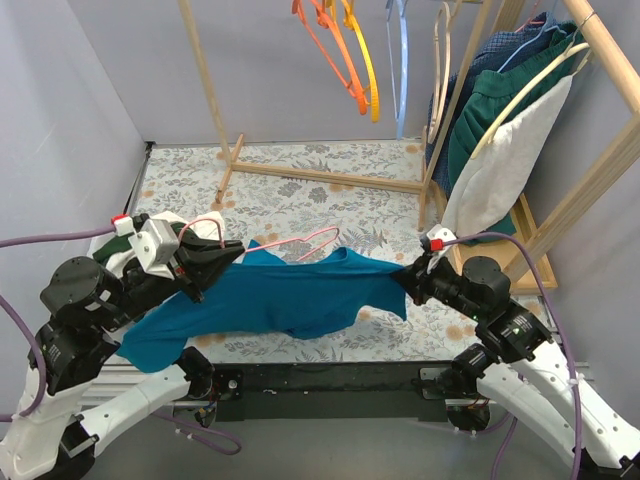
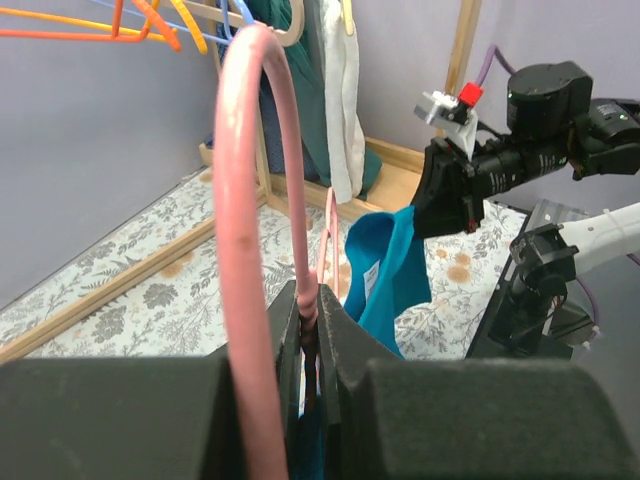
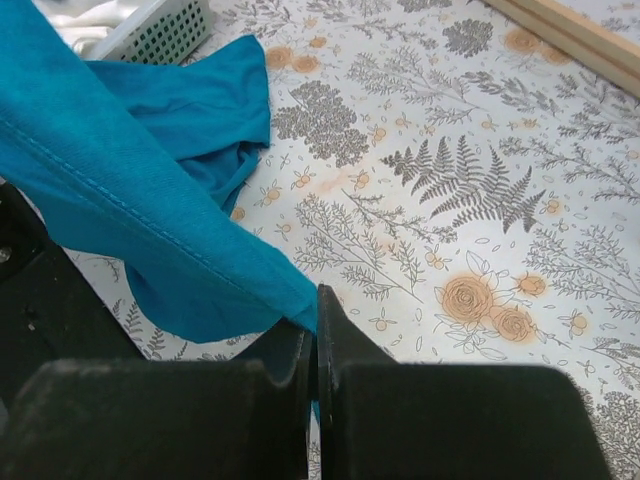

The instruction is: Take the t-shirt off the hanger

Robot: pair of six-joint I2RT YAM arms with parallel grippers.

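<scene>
A teal t-shirt [image 1: 290,295] hangs stretched between my two grippers above the floral table. A pink hanger [image 1: 305,243] sticks out of its upper edge. My left gripper [image 1: 228,256] is shut on the pink hanger [image 2: 262,190] near its hook, with teal cloth between the jaws below it. My right gripper [image 1: 408,280] is shut on the hem of the t-shirt [image 3: 150,200], which also shows in the left wrist view [image 2: 390,265]. The shirt's left part sags toward the table's near edge.
A wooden clothes rack [image 1: 330,178] stands at the back with orange, yellow and blue hangers [image 1: 355,60]. Green, white and blue garments [image 1: 505,150] hang at the right. A white basket [image 3: 150,30] sits at the left.
</scene>
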